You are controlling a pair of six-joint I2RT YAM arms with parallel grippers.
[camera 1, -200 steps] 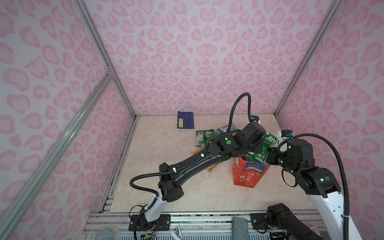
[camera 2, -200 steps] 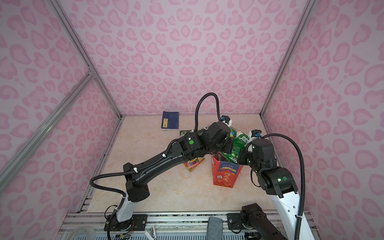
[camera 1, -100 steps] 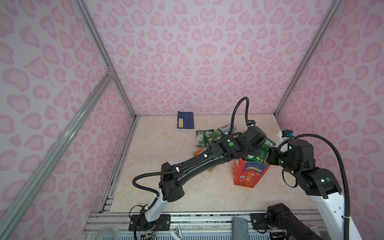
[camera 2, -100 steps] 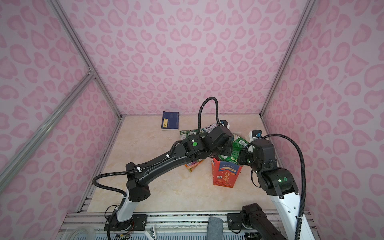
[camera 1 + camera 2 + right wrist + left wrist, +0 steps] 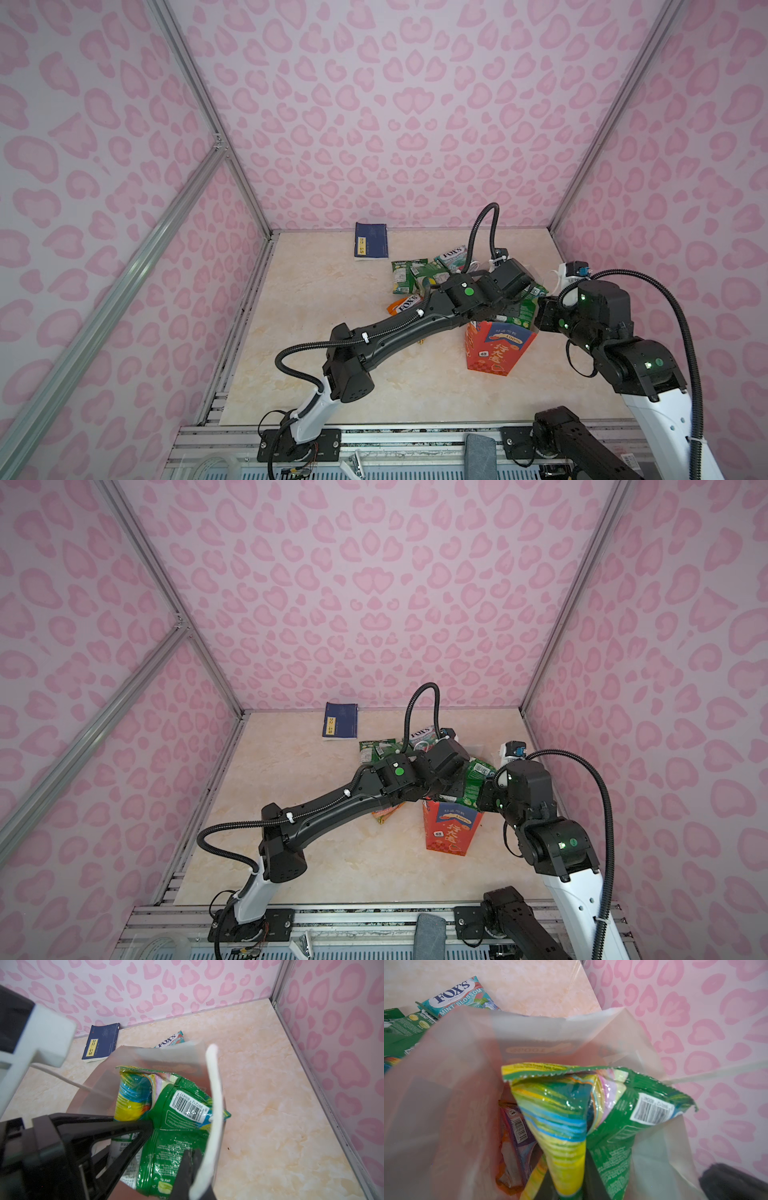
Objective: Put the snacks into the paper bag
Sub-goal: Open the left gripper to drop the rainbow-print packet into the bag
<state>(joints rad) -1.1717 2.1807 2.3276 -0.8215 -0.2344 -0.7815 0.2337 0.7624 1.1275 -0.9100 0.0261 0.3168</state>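
The red-orange paper bag (image 5: 494, 349) (image 5: 449, 829) stands at the right of the floor. Its white inside (image 5: 467, 1084) holds a purple packet (image 5: 519, 1132) and a green packet with a barcode (image 5: 633, 1126) (image 5: 176, 1147). My left gripper (image 5: 569, 1186) (image 5: 513, 305) is shut on a yellow-green striped packet (image 5: 560, 1105) in the bag's mouth. My right gripper (image 5: 190, 1155) (image 5: 540, 309) is shut on the bag's rim beside the white cord handle (image 5: 212, 1105). Loose snacks lie behind the bag: a teal FOX'S packet (image 5: 451, 255), green packets (image 5: 405, 274) and an orange FOX'S packet (image 5: 405, 303).
A dark-blue booklet with a yellow label (image 5: 371, 246) (image 5: 101, 1043) lies against the back wall. Pink patterned walls close in the floor on three sides, and the right wall (image 5: 332, 1064) is close to the bag.
My left gripper has sunk slightly toward the bag's mouth with the striped packet. The right arm and the bag have stayed where they were.
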